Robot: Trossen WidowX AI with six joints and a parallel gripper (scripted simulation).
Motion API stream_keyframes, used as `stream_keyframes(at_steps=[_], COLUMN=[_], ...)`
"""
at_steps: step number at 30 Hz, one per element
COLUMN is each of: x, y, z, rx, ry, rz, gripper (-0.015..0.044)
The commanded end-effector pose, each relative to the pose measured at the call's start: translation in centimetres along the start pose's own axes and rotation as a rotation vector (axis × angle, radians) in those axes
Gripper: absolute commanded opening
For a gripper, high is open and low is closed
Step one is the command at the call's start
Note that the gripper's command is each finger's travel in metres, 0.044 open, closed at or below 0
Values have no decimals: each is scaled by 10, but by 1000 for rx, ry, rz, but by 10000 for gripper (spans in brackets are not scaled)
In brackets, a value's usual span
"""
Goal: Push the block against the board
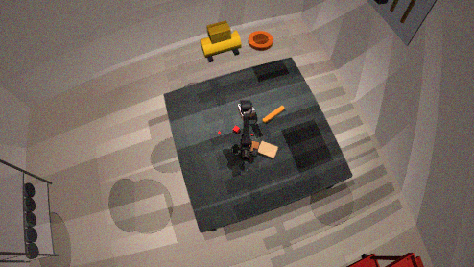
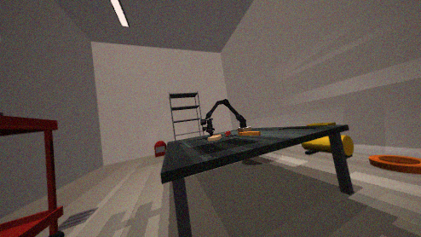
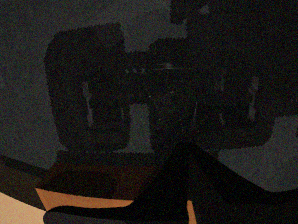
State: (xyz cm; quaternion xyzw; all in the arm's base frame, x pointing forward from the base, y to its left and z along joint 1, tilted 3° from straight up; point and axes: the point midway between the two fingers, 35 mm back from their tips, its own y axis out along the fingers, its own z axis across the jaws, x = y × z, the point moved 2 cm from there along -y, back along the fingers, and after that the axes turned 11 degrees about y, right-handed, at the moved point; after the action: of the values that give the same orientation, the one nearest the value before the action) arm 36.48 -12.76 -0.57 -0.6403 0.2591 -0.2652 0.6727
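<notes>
The square block (image 1: pixel 268 150) (image 2: pixel 214 137) is a small orange-brown piece lying on the dark table (image 1: pixel 211 192) (image 2: pixel 264 142). The board (image 1: pixel 273 114) (image 2: pixel 249 133) is a flat tan piece that lies right beside the block. My gripper (image 1: pixel 247 153) (image 2: pixel 210 130) is shut and empty. It is low at the block's left edge in the top view; I cannot tell if it touches.
A small red cube (image 1: pixel 236 129) (image 2: pixel 227 133) lies on the table left of the arm. On the floor are a yellow machine (image 1: pixel 220 40), an orange ring (image 1: pixel 260 39) (image 2: pixel 394 163), a red cart (image 2: pixel 25 170) and a metal rack (image 2: pixel 186 115).
</notes>
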Motion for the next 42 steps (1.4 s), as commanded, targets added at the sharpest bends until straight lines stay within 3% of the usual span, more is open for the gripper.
stream_keyframes(at_steps=[1,42], x=[-5,-44], y=[-1,-2], z=[0,-5], rx=[3,3], ry=[2,2], rz=[3,6], gripper=[0,0])
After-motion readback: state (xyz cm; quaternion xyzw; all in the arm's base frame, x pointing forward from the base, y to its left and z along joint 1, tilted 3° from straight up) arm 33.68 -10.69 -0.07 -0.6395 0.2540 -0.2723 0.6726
